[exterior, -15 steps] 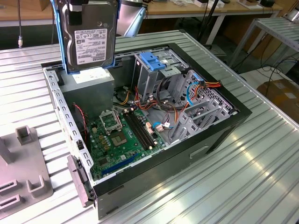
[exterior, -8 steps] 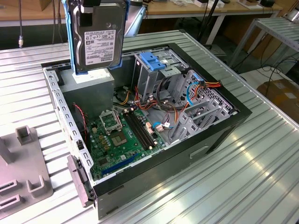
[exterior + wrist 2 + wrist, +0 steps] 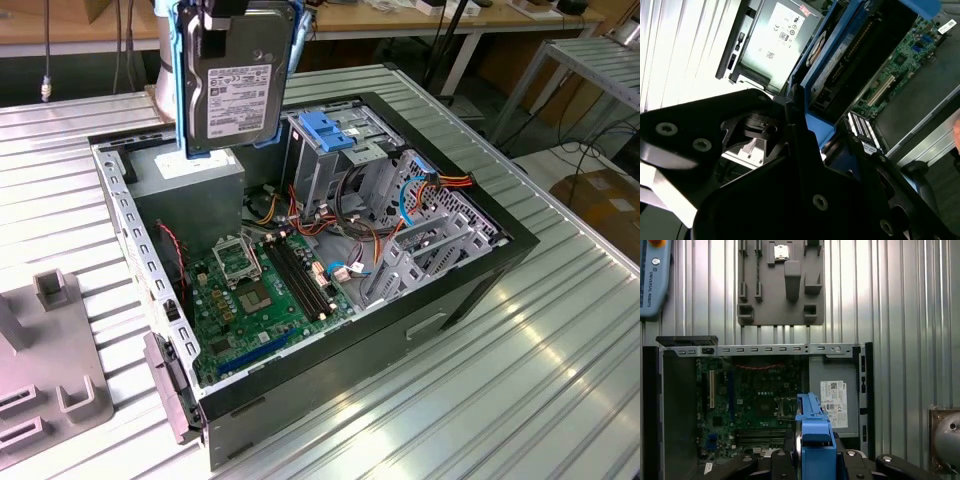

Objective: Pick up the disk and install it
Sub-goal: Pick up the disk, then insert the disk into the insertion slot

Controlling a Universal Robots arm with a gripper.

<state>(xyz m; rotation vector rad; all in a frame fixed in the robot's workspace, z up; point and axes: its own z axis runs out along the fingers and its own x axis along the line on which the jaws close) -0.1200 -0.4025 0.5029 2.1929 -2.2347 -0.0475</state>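
We find the disk (image 3: 235, 75), a flat grey-metal hard drive with a white printed label framed by blue plastic carrier rails, hanging upright in open air over one corner of the open black computer case (image 3: 470, 290). The case lies on its side on the ribbed aluminium table (image 3: 570, 360). The disk's lower edge is above the grey power-supply box (image 3: 190, 185); we cannot judge how wide the gap is. The metal drive cage with a blue plastic latch (image 3: 335, 130) stands to the exterior view's right of the disk, apart from it. The green motherboard (image 3: 265, 290) lies uncovered on the case floor, lower down. A grey fixture plate (image 3: 50, 370) rests on the table outside the case, on the exterior view's left. The black gripper (image 3: 815, 462) has its fingers closed on the disk, one on each side of the blue rail in the first wrist view. In the exterior view the frame's top edge cuts off the gripper and the disk's upper end. In the second wrist view the gripper's body covers the near half, and the contact points are hard to make out. The label faces the exterior camera; the first wrist view shows the disk edge-on.
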